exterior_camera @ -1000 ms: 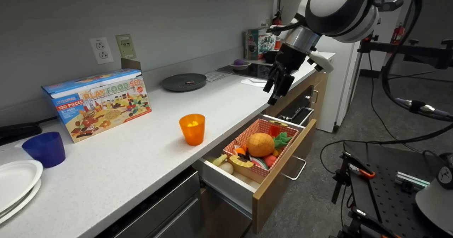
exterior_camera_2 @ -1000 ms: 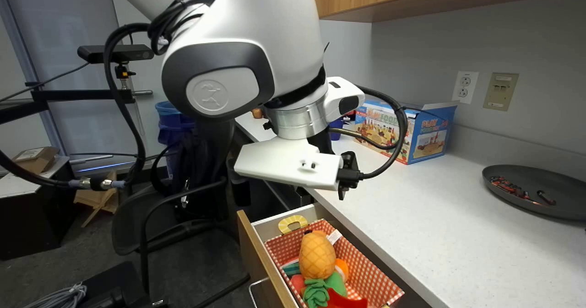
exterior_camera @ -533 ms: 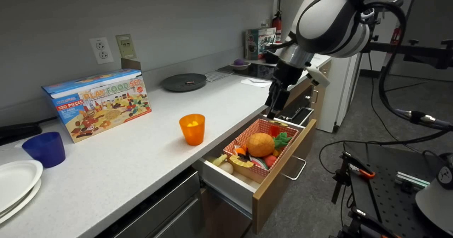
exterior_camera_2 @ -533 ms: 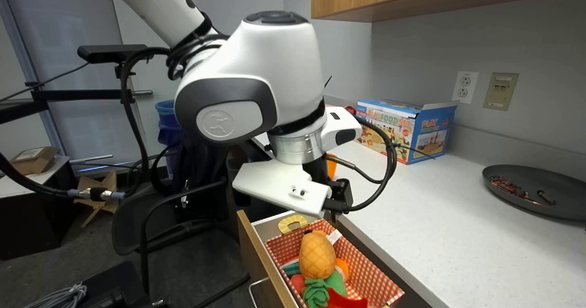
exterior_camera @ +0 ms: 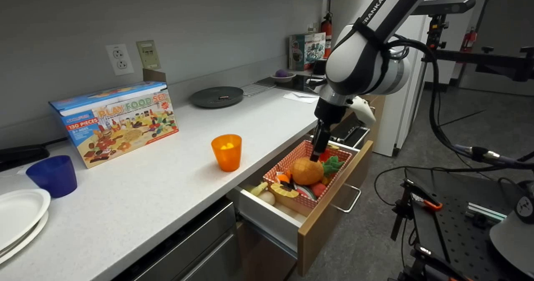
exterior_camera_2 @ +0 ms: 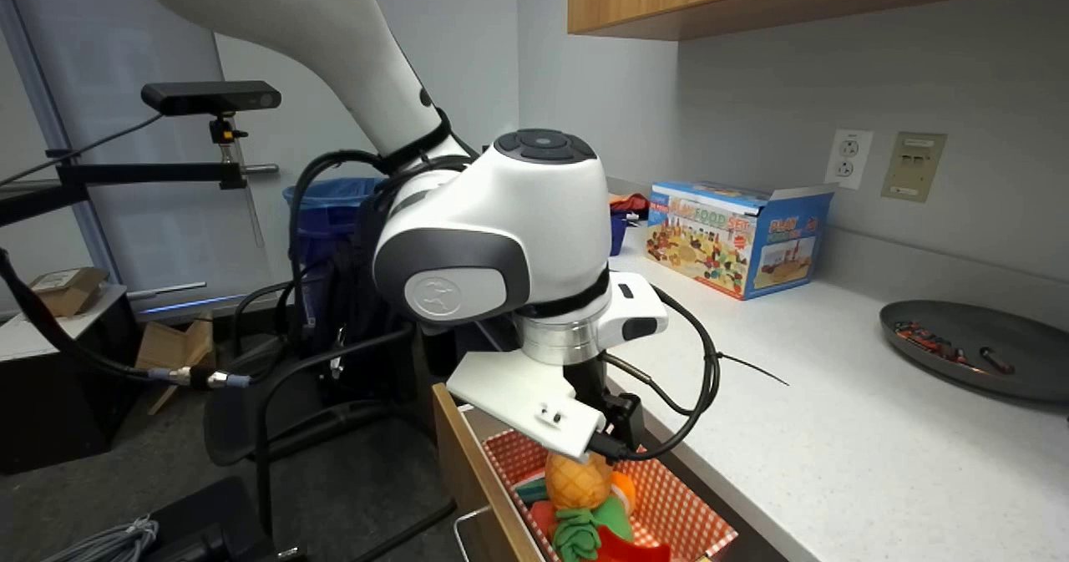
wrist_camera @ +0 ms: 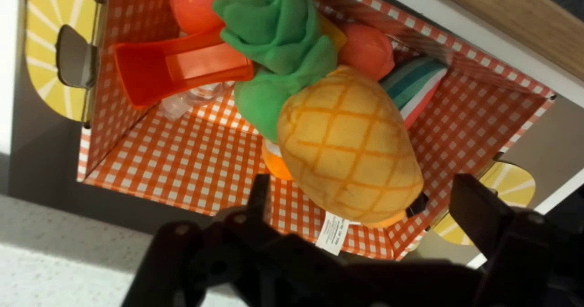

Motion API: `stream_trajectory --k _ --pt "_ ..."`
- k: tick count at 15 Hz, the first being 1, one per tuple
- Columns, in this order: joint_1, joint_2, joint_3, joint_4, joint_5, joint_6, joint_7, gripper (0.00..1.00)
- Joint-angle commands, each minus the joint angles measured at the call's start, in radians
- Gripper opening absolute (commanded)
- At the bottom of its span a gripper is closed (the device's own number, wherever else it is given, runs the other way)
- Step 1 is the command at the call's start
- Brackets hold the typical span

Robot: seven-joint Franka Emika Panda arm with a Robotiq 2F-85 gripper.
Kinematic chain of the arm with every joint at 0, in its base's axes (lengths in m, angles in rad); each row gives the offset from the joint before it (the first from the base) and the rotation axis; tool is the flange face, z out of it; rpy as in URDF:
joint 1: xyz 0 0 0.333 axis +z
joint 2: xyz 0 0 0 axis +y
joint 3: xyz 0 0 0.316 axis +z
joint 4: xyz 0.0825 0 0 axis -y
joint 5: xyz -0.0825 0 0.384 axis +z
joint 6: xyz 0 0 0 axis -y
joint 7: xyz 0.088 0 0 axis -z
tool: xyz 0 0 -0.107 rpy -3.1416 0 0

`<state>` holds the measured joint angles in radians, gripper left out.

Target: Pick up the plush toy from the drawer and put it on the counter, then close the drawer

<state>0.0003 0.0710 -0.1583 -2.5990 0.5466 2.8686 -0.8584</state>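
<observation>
Now the gripper, spread wide and holding nothing, points down over the orange pineapple plush toy; whether they touch cannot be told. The arm slopes down beside the front edge of the surface, lower than half a second earlier in both exterior views. The plush toy lies unmoved in the checked box inside the pulled-out drawer, below that edge.
</observation>
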Motion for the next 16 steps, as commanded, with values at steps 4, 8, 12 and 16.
stream_trajectory --k 4,8,12,16 --pt "0.008 0.206 0.042 0.168 0.017 -0.002 0.031 1.0" --pt "0.018 0.261 0.031 0.209 -0.015 -0.02 0.066 1.0" --pt "0.04 0.294 0.005 0.228 -0.056 -0.014 0.119 0.58" --pt "-0.002 0.3 0.013 0.224 -0.304 -0.025 0.314 0.29"
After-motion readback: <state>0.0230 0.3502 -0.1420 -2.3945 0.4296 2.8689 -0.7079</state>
